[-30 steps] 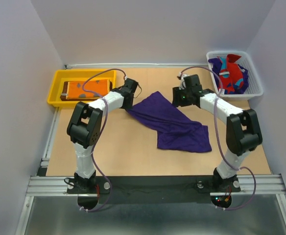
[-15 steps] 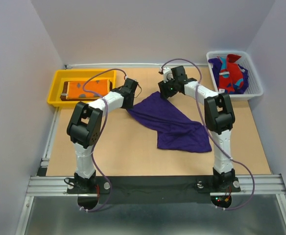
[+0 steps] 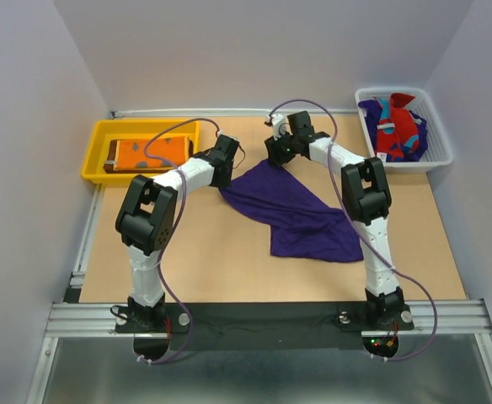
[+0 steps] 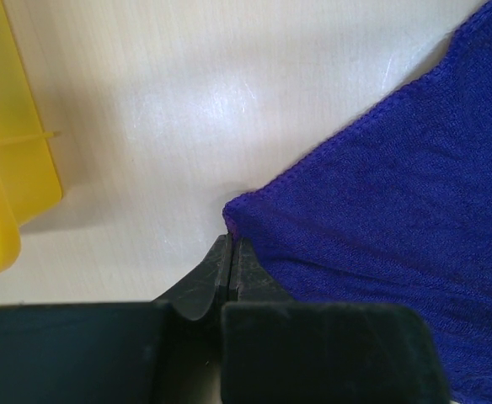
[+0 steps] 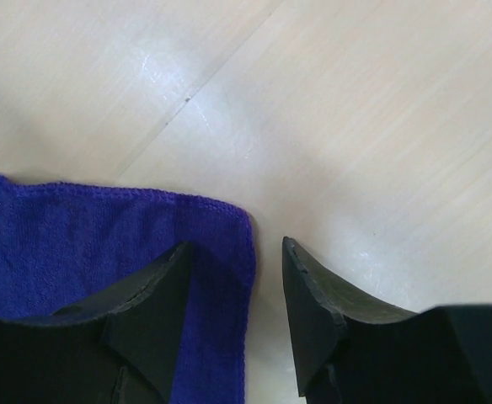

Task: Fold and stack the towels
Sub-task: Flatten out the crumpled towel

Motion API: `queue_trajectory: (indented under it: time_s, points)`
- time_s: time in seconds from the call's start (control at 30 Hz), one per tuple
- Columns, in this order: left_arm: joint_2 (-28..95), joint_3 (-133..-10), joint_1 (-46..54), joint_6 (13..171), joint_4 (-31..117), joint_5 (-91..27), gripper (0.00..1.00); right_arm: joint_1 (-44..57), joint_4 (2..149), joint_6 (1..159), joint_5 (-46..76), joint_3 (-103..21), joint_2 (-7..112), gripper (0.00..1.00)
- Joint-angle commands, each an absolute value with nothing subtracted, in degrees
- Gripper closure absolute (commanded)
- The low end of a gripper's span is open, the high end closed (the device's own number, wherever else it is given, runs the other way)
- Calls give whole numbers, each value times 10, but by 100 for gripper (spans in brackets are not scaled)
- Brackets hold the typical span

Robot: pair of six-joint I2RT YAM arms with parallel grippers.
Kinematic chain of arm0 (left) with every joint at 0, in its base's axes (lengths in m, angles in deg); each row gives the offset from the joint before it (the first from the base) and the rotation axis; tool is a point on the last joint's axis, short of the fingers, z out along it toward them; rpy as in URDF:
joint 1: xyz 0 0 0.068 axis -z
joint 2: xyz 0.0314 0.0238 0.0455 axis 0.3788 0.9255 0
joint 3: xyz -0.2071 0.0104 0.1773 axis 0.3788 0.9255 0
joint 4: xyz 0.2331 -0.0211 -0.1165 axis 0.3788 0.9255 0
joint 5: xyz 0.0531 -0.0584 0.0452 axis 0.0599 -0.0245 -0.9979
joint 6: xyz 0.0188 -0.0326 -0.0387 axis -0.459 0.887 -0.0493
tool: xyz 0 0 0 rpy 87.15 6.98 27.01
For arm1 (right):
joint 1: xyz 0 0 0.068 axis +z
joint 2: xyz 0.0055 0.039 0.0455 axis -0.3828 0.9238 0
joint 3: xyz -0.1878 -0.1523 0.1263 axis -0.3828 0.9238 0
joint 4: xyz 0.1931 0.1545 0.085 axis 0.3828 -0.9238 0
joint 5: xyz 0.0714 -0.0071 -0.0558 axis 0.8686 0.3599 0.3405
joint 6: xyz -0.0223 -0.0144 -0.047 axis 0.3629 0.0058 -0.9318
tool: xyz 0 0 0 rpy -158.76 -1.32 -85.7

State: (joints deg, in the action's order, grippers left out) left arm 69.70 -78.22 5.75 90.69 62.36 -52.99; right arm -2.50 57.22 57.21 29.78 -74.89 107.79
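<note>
A deep purple towel (image 3: 301,210) lies spread and rumpled in the middle of the table. My left gripper (image 3: 223,185) is shut on its left corner; in the left wrist view the cloth (image 4: 398,194) runs into the closed gripper tips (image 4: 231,241). My right gripper (image 3: 275,156) is open at the towel's far corner. In the right wrist view one finger (image 5: 157,290) is over the purple cloth (image 5: 69,244), and the other finger (image 5: 309,295) is over bare table, so the hem sits between them. An orange printed towel (image 3: 145,153) lies folded in the yellow tray.
The yellow tray (image 3: 97,151) stands at the back left, its wall (image 4: 10,168) close to my left gripper. A white mesh basket (image 3: 435,139) at the back right holds a red and teal towel (image 3: 396,126) and more purple cloth.
My right arm has swung left from nearer the basket to the purple towel's far corner. The left arm and the towel have stayed put.
</note>
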Motion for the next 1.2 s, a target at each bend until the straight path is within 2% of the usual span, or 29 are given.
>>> queue_trajectory:
  time_s: [0.0, 0.23, 0.3, 0.33, 0.47, 0.5, 0.73, 1.17]
  points:
    - [665, -782, 59, 900, 618, -539, 100, -4, 563, 562, 290, -769, 1100, 48]
    - [670, -784, 58, 897, 621, -550, 100, 12, 537, 551, 260, -754, 1098, 53]
    - [671, -785, 58, 896, 624, -559, 100, 15, 530, 545, 248, -743, 1095, 59]
    - [672, -785, 59, 897, 624, -562, 100, 15, 529, 543, 239, -740, 1095, 63]
    - [668, -789, 59, 895, 627, -579, 100, 15, 526, 547, 222, -749, 1084, 89]
    - [659, -790, 57, 893, 623, -589, 100, 14, 526, 548, 216, -760, 1079, 99]
    - [598, -850, 52, 871, 620, -636, 100, 14, 527, 559, 137, -814, 994, 100]
    - [516, -1096, 51, 770, 563, -619, 100, 10, 533, 559, -28, -933, 840, 99]
